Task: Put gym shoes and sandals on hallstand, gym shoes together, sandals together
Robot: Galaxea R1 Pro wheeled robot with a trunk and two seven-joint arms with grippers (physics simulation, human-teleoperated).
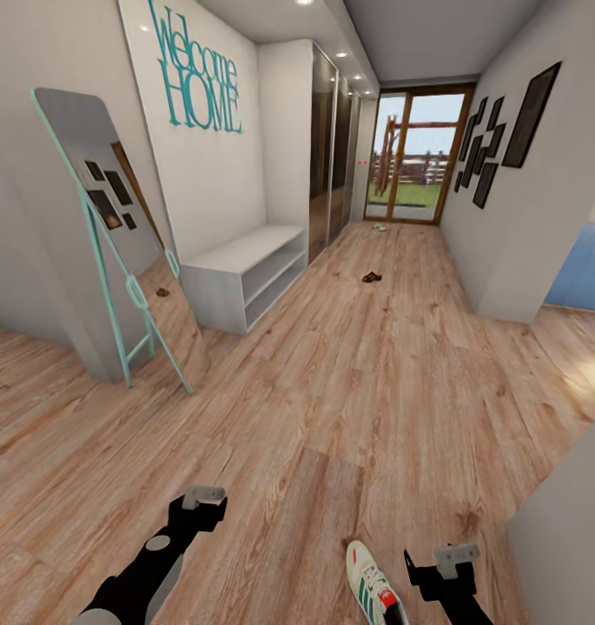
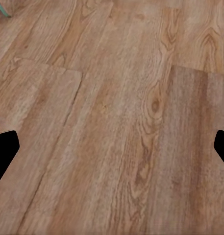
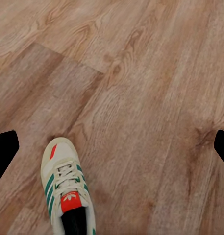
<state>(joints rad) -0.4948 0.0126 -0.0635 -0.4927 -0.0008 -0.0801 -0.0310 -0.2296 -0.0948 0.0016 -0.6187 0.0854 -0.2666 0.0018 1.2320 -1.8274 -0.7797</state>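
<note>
One gym shoe (image 1: 372, 587) (image 3: 66, 191), cream with green stripes and a red tongue label, lies on the corridor floor (image 1: 349, 391) just in front of me. My right gripper (image 1: 453, 555) (image 3: 112, 152) hangs open beside and above it, holding nothing. Over bare planks to the left is my left gripper (image 1: 201, 496) (image 2: 112, 152), also open and holding nothing. A small brown sandal (image 1: 372, 277) lies mid-corridor; one or two, I cannot tell. A pale shoe-like thing (image 1: 380, 227) lies by the far door, too small to identify. The hallstand (image 1: 245, 247) stands against the left wall, its bench top bare.
A teal-framed leaning mirror (image 1: 115, 226) stands at the left, near the hallstand. Beyond the hallstand is a dark sliding-door wardrobe (image 1: 327, 148), and a glass door (image 1: 414, 156) ends the corridor. A wall corner (image 1: 566, 538) is close on my right.
</note>
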